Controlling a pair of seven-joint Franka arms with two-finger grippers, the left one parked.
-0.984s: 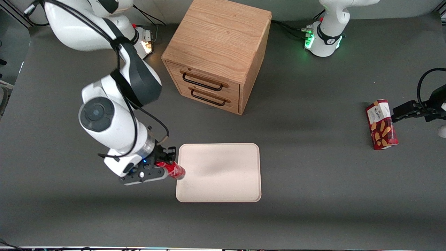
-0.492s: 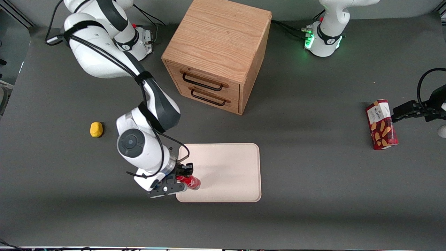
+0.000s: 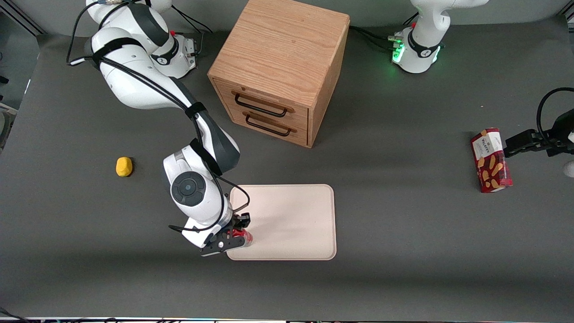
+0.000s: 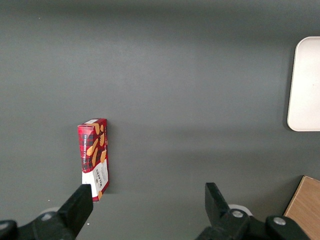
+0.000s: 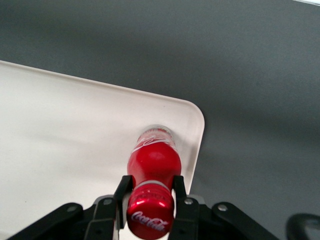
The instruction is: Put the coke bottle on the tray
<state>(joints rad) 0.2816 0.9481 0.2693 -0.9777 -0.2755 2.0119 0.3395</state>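
The coke bottle (image 5: pixel 152 162), small, red, with a red cap, stands upright under my wrist. Its clear base is over the tray (image 5: pixel 75 130), close to a rounded corner. I cannot tell whether the base touches the tray. My right gripper (image 5: pixel 151 189) is shut on the bottle's neck just below the cap. In the front view the gripper (image 3: pixel 236 235) and the bottle (image 3: pixel 243 234) are over the cream tray (image 3: pixel 291 220), at its corner nearest the front camera toward the working arm's end. The wrist hides most of the bottle there.
A wooden two-drawer cabinet (image 3: pixel 278 72) stands farther from the front camera than the tray. A small yellow object (image 3: pixel 124 166) lies toward the working arm's end. A red snack box (image 3: pixel 491 160) lies toward the parked arm's end and also shows in the left wrist view (image 4: pixel 94 152).
My gripper has carried the bottle from beside the tray's edge to over the tray's corner, nearer the front camera. The bottle has gone from tilted to upright.
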